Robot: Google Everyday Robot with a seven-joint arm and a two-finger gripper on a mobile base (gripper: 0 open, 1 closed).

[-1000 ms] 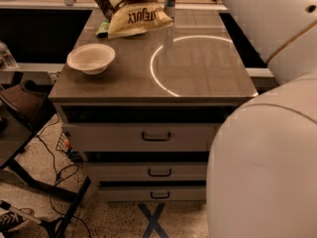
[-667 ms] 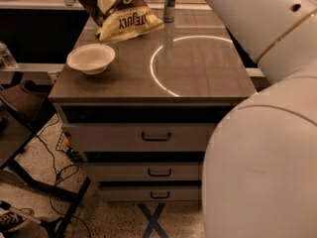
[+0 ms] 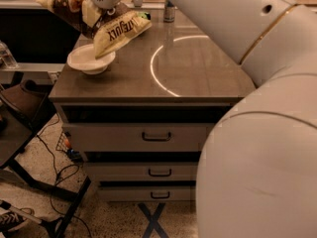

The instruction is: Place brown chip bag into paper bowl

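Pincer [image 3: 96, 6] was at the top-left of the view, over the tabletop's [image 3: 198, 73] left side and clamped round the middle of the brown chip bag [image 3: 119, 29]. Bag was held clear of the tabletop, so grip judged firm. Finger detail was hidden by the foil.

Bag looked creased at the grip. The lettered half slanted from approx. 2 o'clock down to 8 o'clock. The other half stuck out toward 10 o'clock, past the tabletop edge.

Paper bowl [image 3: 81, 61] sat near the left edge, at approx. 6–7 o'clock from the pincer and directly below it. The bag's low pale end overlapped the bowl's rim on the 2 o'clock side. Couldn't tell if it touched or just hung above.

Key relation: bag is bigger than the bowl, w/ its long axis skewed across it. Most of the bag's bulk lay toward 11–1 o'clock of bowl centre.

Judgement: next move needs a small shift toward 6 o'clock plus a descent before release, else the bag may tip off the rim or drag the light bowl.
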